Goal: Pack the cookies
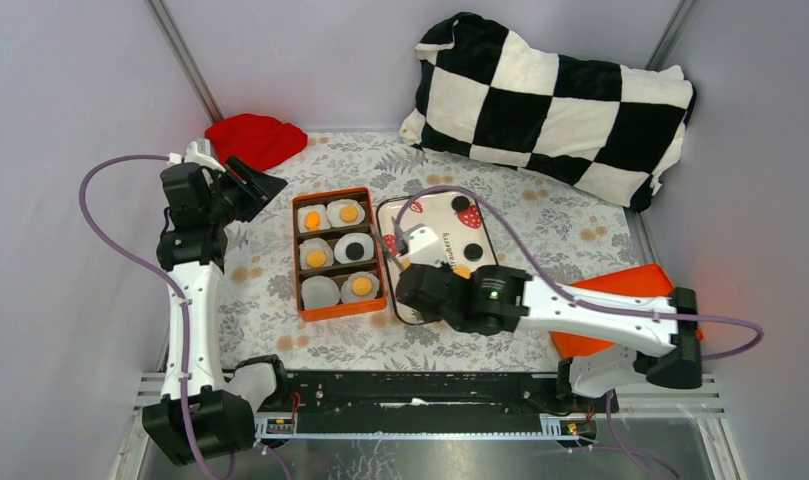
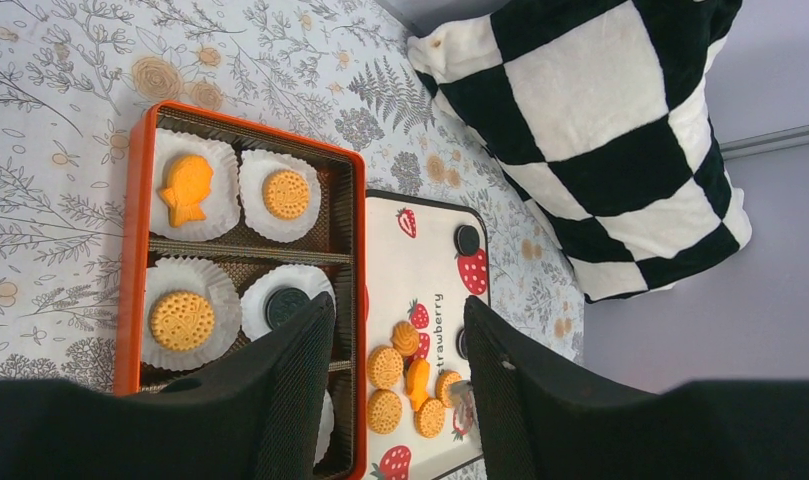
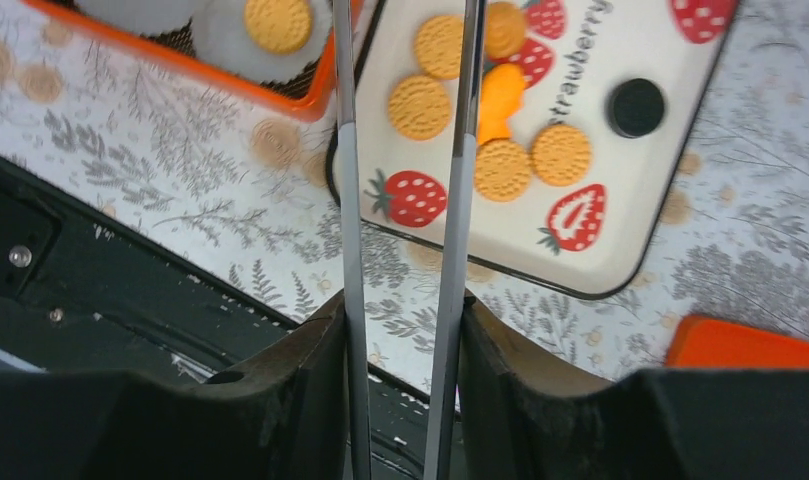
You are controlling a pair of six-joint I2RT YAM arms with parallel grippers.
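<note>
Black-and-white arms; purple cables

My left arm stands up from its base at the near left corner, elbow bent, with the wrist turned in toward the middle. My left gripper hangs with its two black fingers spread wide — nothing sits between them. My right arm lies low, reaching from the near right corner across to the left, wrist pitched downward. My right gripper points down, its two black fingers holding a pair of thin metal tongs — the gap between the tongs' arms holds nothing.
</note>
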